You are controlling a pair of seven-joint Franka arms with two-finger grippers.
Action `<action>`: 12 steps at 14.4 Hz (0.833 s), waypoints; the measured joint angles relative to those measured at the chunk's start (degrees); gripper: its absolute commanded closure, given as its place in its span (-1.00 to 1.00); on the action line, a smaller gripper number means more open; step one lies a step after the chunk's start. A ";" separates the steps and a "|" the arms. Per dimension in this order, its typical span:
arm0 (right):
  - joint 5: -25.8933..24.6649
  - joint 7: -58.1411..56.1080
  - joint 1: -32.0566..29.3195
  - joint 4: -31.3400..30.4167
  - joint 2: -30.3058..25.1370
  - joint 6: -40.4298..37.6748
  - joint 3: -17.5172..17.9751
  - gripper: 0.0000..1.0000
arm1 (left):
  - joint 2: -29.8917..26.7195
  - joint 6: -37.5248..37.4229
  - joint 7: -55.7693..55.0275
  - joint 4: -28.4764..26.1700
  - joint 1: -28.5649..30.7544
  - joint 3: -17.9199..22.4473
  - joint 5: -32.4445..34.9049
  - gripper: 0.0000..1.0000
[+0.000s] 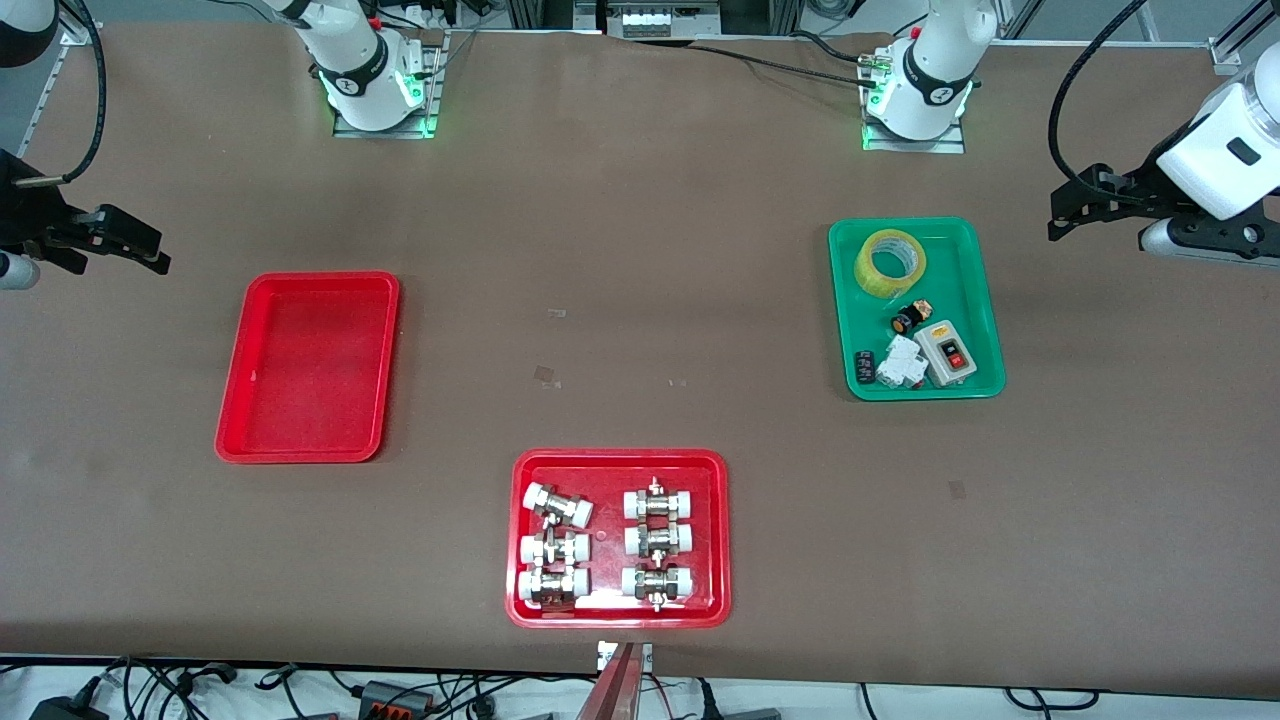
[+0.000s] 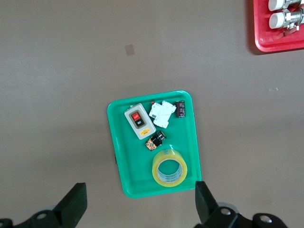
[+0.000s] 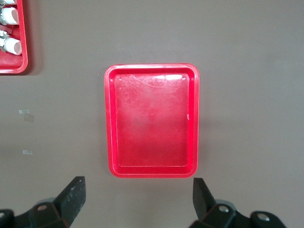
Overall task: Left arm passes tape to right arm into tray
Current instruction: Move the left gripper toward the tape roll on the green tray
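Tape [image 1: 889,263] lies in green tray [image 1: 985,300] (both hands open).

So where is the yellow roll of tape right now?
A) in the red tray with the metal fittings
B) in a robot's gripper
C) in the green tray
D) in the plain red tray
C: the roll of tape lies in the green tray beside a switch box and small parts, while the plain red tray holds nothing and both grippers hang open and bare.
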 measured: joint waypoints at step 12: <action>0.00 0.00 0.00 0.00 0.00 -0.04 0.03 -1.00 | 0.44 -3.77 -1.28 -0.75 -0.25 -0.13 -0.10 -1.00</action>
